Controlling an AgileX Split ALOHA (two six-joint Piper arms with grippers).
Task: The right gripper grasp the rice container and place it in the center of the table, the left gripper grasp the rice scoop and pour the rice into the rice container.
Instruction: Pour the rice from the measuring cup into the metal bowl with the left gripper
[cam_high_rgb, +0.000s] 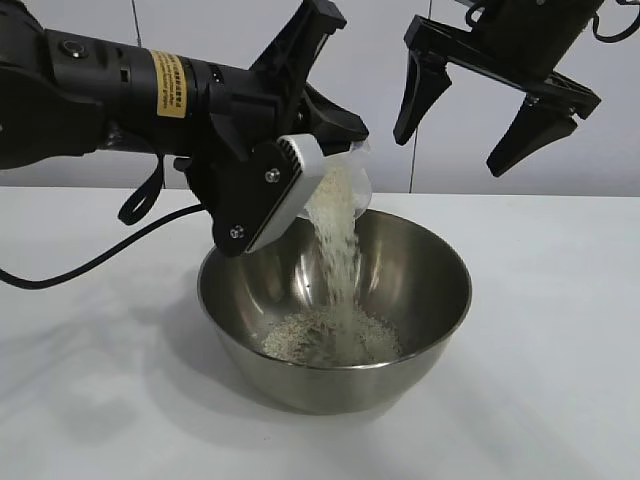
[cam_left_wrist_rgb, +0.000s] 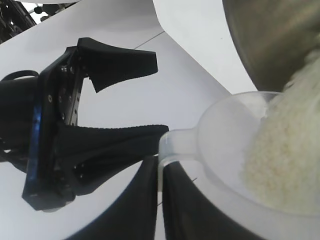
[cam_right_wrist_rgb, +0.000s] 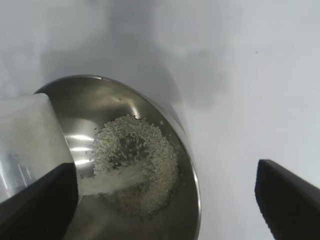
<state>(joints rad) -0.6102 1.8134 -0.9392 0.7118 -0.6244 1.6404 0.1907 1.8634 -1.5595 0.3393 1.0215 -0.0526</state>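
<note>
Bowls: one large shiny steel rice container (cam_high_rgb: 430, 290) sitting on the white table (cam_high_rgb: 560, 330).
Scoops: one clear plastic rice scoop (cam_left_wrist_rgb: 220, 135), tilting, spilling white rice (cam_high_rgb: 335, 250) bowlward.
Left gripper (cam_left_wrist_rgb: 159, 195): pinching the scoop's handle.
Right gripper (cam_high_rgb: 465, 125): hovering above the bowl, jaws spread.

— Middle of the table (cam_high_rgb: 90, 400)?
— Rice container (cam_high_rgb: 420, 300), resting on it, near the centre.
— Above the container?
— Rice scoop (cam_high_rgb: 345, 195), tilted over the middle of the back rim in the exterior view, pinched at its tab by the left gripper (cam_high_rgb: 335, 125).
— Inside?
— Rice (cam_high_rgb: 335, 335) heaped on the bottom, with a stream falling from the scoop's lip onto the heap.
— Farther right?
— Right gripper (cam_high_rgb: 470, 125), up above the container's right side, fingers spread apart, touching nothing.
</note>
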